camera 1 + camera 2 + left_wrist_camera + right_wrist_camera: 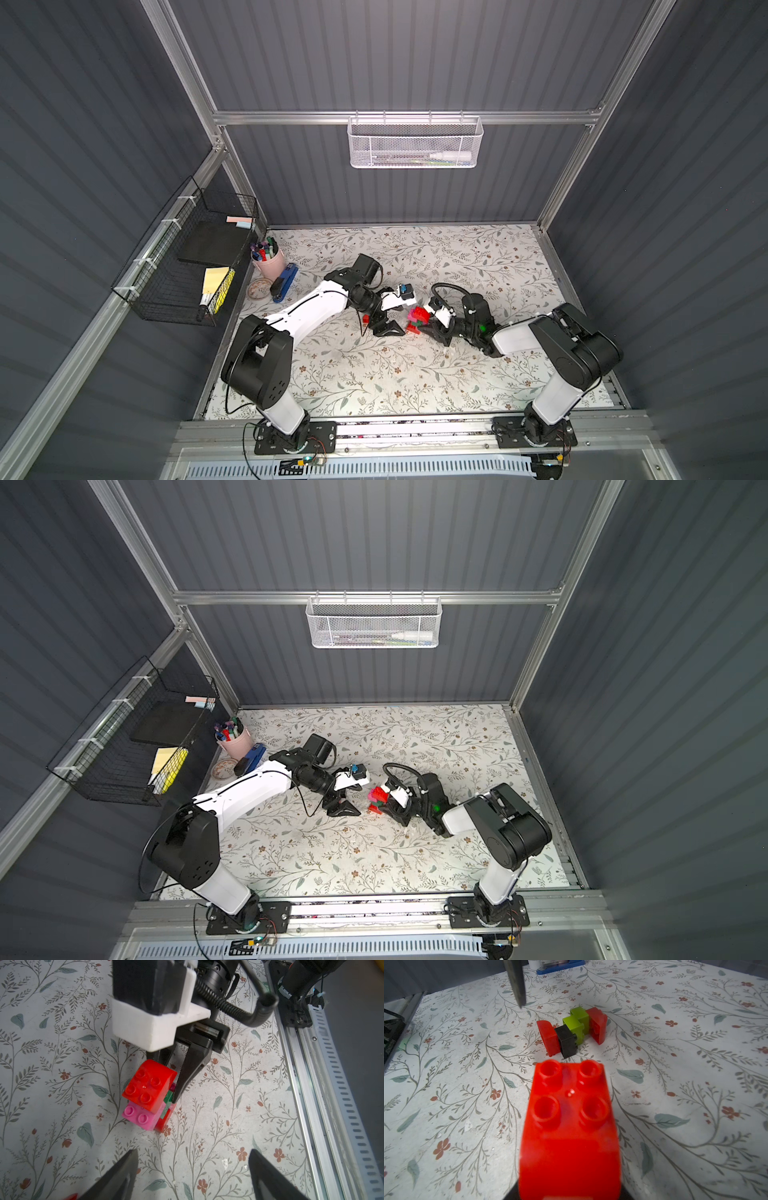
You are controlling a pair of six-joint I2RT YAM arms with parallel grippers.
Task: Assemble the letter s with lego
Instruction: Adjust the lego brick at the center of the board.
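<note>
A: R claw (167, 1093)?
B: Clamped tight on red-topped lego stack (145, 1088), mid worktop (374, 374), well off all edges.
A: L claw (193, 1153)?
B: Wide open, holding nothing, just beside stack. Second lego cluster (571, 1030) lies near.

A big red brick (569, 1126) with four bumps fills the front, and behind it a clump of red, black and green bricks (572, 1031) lies on the flowery table (675, 1084), not touching it.

Much bare table (374, 374) toward the near edge; lego stack (417, 320) mid-table.
</note>
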